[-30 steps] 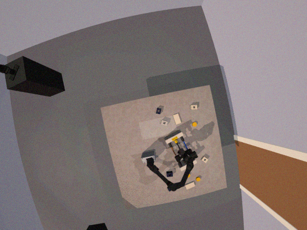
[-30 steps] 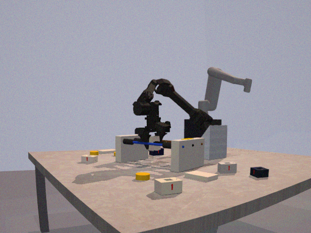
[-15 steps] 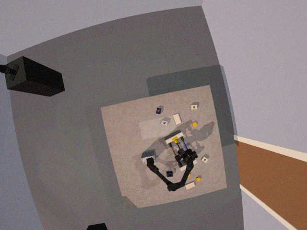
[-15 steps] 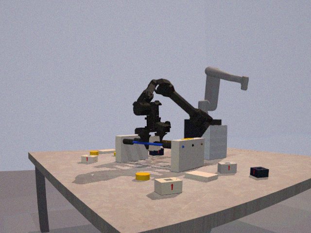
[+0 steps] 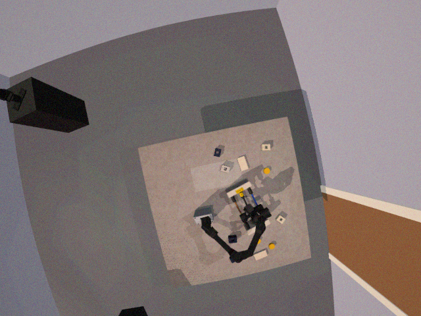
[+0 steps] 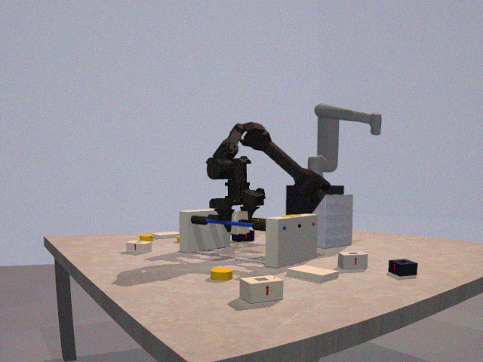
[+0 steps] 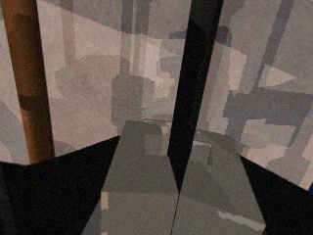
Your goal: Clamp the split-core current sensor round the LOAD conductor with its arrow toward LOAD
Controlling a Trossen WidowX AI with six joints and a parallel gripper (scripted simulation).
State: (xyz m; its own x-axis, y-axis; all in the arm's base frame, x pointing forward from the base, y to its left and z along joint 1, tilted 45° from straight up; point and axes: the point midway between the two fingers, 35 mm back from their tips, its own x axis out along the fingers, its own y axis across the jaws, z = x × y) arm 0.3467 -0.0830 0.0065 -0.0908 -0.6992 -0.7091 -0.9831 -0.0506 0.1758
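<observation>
The pale grey split-core sensor (image 6: 242, 218) (image 7: 139, 171) is between the fingers of my gripper (image 5: 251, 213) (image 6: 239, 223) (image 7: 174, 150), which is shut on it. In the wrist view its two halves stand either side of the black conductor (image 7: 196, 64), meeting at a thin seam near the camera and parting toward the far end. I cannot tell whether it is latched. Its arrow is not visible. A yellow marker (image 5: 239, 190) (image 6: 291, 215) sits on one white end block (image 5: 231, 194) (image 6: 290, 241), in line with the black conductor; its lettering is unreadable.
The orange-brown conductor (image 7: 31, 83) and blue conductor (image 5: 254, 199) (image 6: 230, 222) flank the black one. Another white end block (image 6: 187, 234) holds their other ends. Several closed sensor-like blocks, such as one cream block (image 6: 253, 291), and yellow discs (image 6: 221, 274) stand around. A grey box (image 6: 337, 222) stands beside.
</observation>
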